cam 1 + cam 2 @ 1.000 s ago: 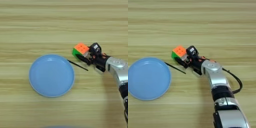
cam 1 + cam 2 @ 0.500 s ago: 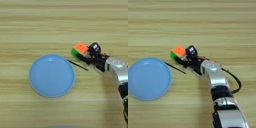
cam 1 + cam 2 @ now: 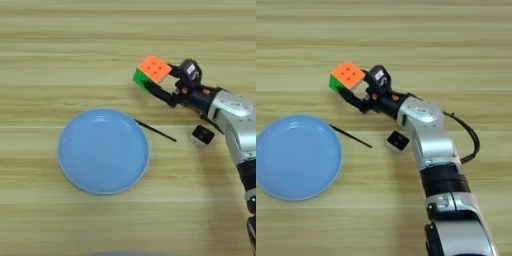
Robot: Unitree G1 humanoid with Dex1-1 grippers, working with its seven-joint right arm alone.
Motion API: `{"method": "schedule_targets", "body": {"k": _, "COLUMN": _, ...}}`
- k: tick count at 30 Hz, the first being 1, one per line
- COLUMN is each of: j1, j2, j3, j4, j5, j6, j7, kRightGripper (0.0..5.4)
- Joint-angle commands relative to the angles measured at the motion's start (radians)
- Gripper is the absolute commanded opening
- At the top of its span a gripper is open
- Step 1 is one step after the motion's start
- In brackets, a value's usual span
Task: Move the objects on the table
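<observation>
- The puzzle cube [image 3: 152, 73], orange face up and green face toward the near left, sits at the tip of the right claw [image 3: 357, 93], left of the arm.
- The claw is pinching the cube: one black finger [image 3: 159, 93] runs under its near side, the other presses its right side by the black wrist block. The cube is clear of the table [image 3: 75, 45].
- The cube lies far and to the right of the blue plate [image 3: 103, 151], apart from its rim. A move to the plate would, I judge, go left and nearer.
- The thin black stick [image 3: 350, 136] lies slantwise between cube and plate, its left end at the plate's right rim, so it lies under that path.
- The small black block [image 3: 397, 141] sits beside the silver forearm [image 3: 428, 133], on its left, nearer than the claw.
- No pliers are visible.
</observation>
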Motion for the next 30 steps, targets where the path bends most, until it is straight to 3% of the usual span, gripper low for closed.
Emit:
{"method": "schedule_targets", "body": {"k": 1, "j1": -0.018, "j2": -0.013, "j3": 0.021, "j4": -0.157, "j5": 0.021, "j6": 0.034, "j7": -0.005, "kRightGripper": 3.33}}
{"method": "schedule_targets", "body": {"k": 10, "j1": 0.045, "j2": 0.009, "j3": 0.113, "j4": -0.305, "j5": 0.032, "j6": 0.13, "j7": 0.026, "kRightGripper": 3.33}}
{"method": "schedule_targets", "body": {"k": 19, "j1": 0.085, "j2": 0.04, "j3": 0.204, "j4": -0.329, "j5": 0.031, "j6": 0.181, "j7": 0.046, "kRightGripper": 3.33}}
{"method": "schedule_targets", "body": {"k": 30, "j1": 0.093, "j2": 0.068, "j3": 0.284, "j4": -0.251, "j5": -0.009, "j6": 0.151, "j7": 0.055, "kRightGripper": 3.33}}
